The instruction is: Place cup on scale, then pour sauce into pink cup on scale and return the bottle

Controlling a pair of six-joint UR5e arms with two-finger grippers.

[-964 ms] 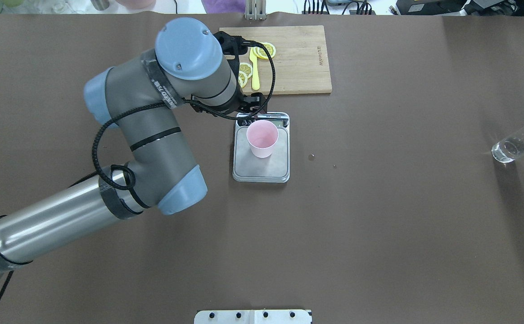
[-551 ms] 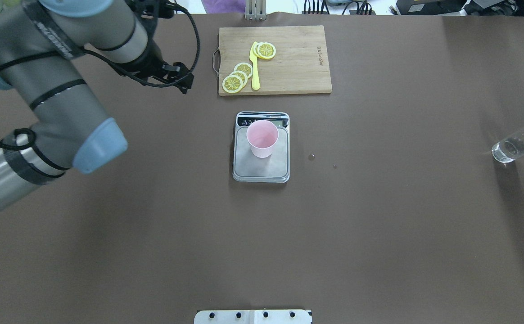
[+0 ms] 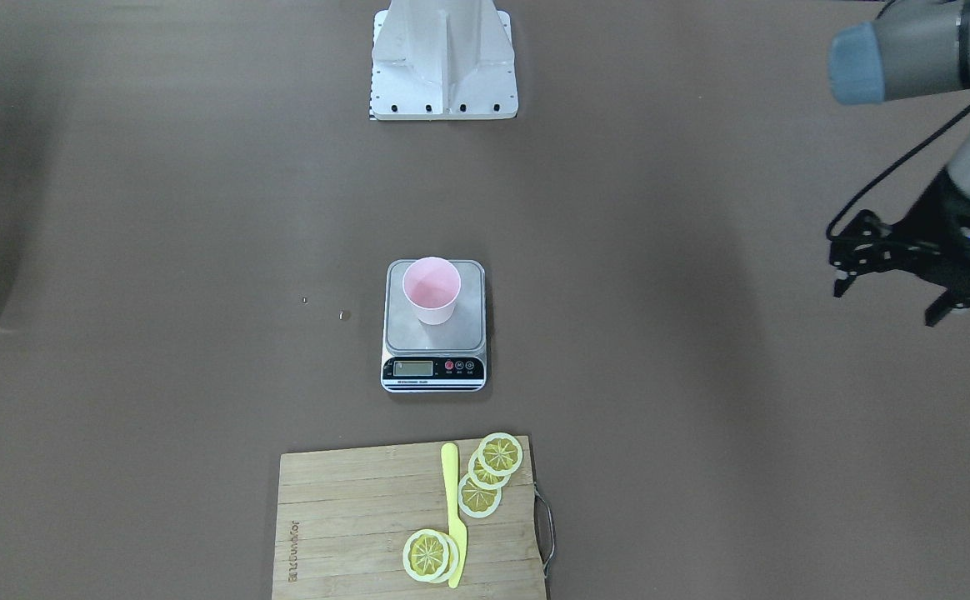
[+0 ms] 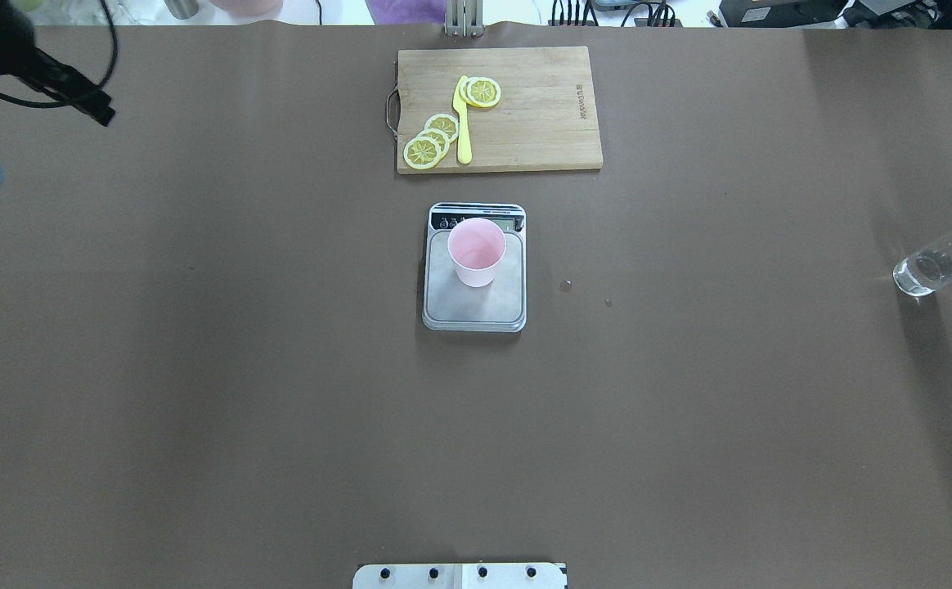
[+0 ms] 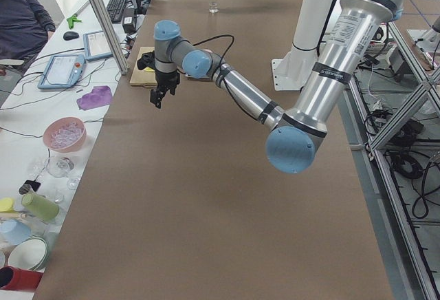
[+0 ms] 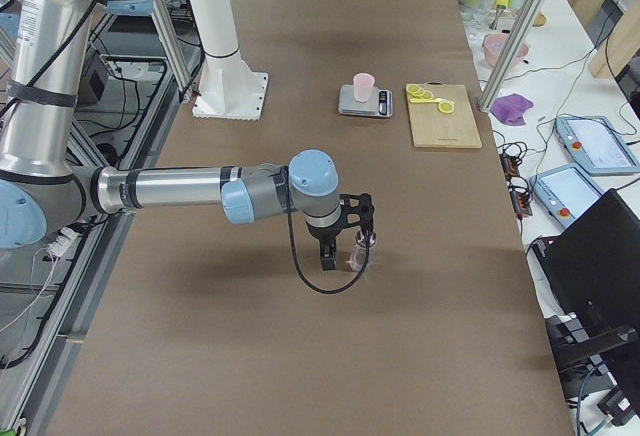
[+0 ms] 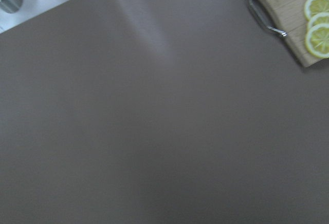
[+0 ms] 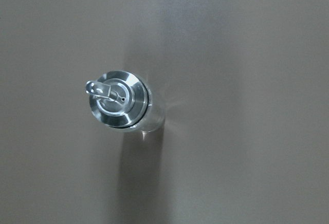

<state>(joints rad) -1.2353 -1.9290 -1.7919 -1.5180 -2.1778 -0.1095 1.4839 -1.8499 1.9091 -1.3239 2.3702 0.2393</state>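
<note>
The bottle (image 4: 930, 266) stands upright near the right end of the table (image 4: 689, 409), long axis vertical, spout on top. The right gripper (image 6: 345, 248) hangs close to it; its jaws stand wide open. The cup (image 4: 476, 249) sits mouth-up on the scale (image 4: 476, 309). The left gripper (image 3: 885, 302), spread and empty, hangs far left.

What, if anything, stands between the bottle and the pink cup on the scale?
Nothing visible does. Between the bottle and the cup on the scale lies only table cover, with two tiny specks near the scale.
</note>
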